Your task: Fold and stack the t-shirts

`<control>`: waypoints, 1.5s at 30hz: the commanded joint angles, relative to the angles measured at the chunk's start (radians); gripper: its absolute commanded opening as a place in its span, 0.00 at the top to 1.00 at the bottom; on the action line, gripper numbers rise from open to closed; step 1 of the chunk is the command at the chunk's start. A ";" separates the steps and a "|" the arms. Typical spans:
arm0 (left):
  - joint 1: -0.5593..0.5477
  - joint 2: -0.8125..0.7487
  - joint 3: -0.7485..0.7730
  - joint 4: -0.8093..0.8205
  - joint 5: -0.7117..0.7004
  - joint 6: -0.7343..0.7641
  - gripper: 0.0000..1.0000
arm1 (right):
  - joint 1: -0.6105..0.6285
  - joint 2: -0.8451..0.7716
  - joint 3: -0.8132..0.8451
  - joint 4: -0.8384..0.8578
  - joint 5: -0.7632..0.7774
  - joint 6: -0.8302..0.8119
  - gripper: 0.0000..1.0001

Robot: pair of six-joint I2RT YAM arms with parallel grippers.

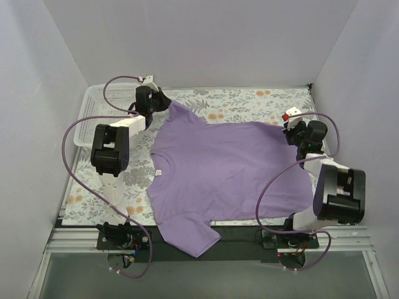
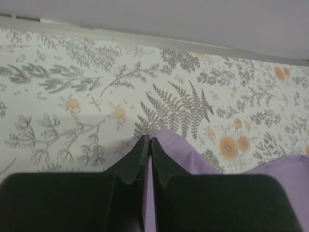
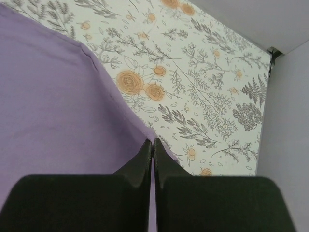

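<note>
Enclosure: plain pale walls on three sides. The table is covered by a floral-print cloth [image 1: 249, 99], with a dark strip along the near edge.

One white mesh basket [image 1: 87, 121] stands at the far-left corner. It is partly hidden by the left arm and is clear of the garment.

One lavender t-shirt [image 1: 230, 168] lies spread across the middle of the cloth. Its collar and white neck label [image 1: 158, 172] face left. The near sleeve hangs over the dark strip.

Two arms are present, each trailing a looped purple cable.

The left gripper [image 1: 163, 101] is at the far sleeve, fingers [image 2: 137, 157] pressed together with purple fabric pinched between them.

The right gripper [image 1: 288, 128] is at the far-right hem corner, likewise clamped on the fabric.
</note>
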 commanded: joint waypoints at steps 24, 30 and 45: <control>0.032 -0.022 0.207 -0.092 0.010 0.067 1.00 | -0.018 0.367 0.333 0.180 0.057 0.229 0.99; 0.033 -0.125 0.079 -0.046 0.085 0.048 1.00 | -0.047 0.358 0.320 0.160 -0.018 0.238 0.99; 0.033 -0.340 -0.126 -0.032 0.245 0.044 1.00 | -0.085 0.303 0.287 0.080 -0.147 0.264 0.99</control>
